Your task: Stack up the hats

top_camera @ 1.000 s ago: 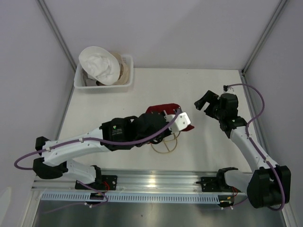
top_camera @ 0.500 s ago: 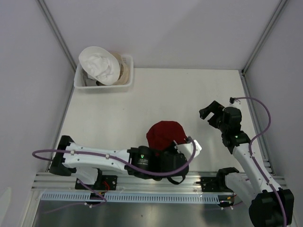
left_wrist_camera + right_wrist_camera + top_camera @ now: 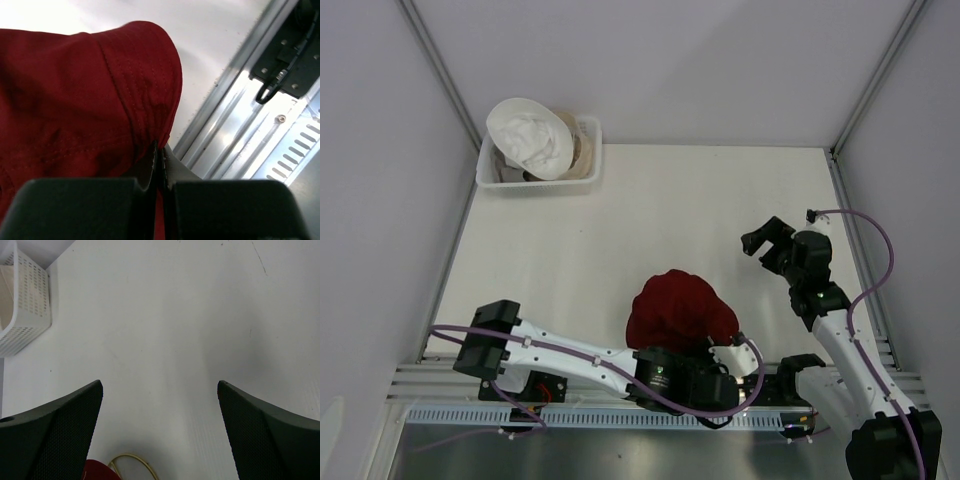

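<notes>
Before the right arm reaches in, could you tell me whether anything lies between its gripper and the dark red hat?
Nothing visible does: only bare table lies between the open right gripper and the dark red hat, which the left gripper pinches. A gold wire stand is mostly hidden by the hat.

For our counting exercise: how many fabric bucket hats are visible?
3. The dark red fabric hat, pinched by the left gripper, near the front; the white hat atop the white mesh basket; a beige hat beneath it. Others may be hidden.
</notes>
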`<state>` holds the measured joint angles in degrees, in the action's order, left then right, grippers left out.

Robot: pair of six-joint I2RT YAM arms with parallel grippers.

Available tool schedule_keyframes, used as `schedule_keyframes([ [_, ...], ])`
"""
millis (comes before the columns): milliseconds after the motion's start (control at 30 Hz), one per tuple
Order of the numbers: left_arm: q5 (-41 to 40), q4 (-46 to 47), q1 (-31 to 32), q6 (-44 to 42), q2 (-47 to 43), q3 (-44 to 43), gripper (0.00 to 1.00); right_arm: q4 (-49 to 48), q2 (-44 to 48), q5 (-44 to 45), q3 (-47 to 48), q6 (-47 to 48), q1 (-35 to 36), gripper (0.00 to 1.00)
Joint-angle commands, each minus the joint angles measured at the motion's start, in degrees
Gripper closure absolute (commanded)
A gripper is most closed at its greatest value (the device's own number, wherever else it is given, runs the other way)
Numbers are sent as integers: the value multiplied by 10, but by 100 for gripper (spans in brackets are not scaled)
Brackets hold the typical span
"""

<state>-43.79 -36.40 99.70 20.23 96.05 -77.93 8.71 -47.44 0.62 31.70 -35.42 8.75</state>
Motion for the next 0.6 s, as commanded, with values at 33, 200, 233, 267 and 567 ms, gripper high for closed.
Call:
schedule_keyframes([
  [33, 59, 90, 1, -30, -6, 33, 99, -10, 10, 3, 0, 0, -1, 1],
  [200, 99, 126, 1, -56, 5, 45, 99, -12, 11, 0, -8, 2, -1, 1],
  [233, 100, 118, 1, -56, 11, 37, 99, -14, 9, 1, -8, 3, -1, 1],
  [267, 98, 114, 1, -57, 12, 36, 99, -14, 8, -16, -8, 3, -1, 1],
  [567, 144, 127, -82, 5, -15, 91, 90, -17, 20, -53, 2, 20, -1, 0],
])
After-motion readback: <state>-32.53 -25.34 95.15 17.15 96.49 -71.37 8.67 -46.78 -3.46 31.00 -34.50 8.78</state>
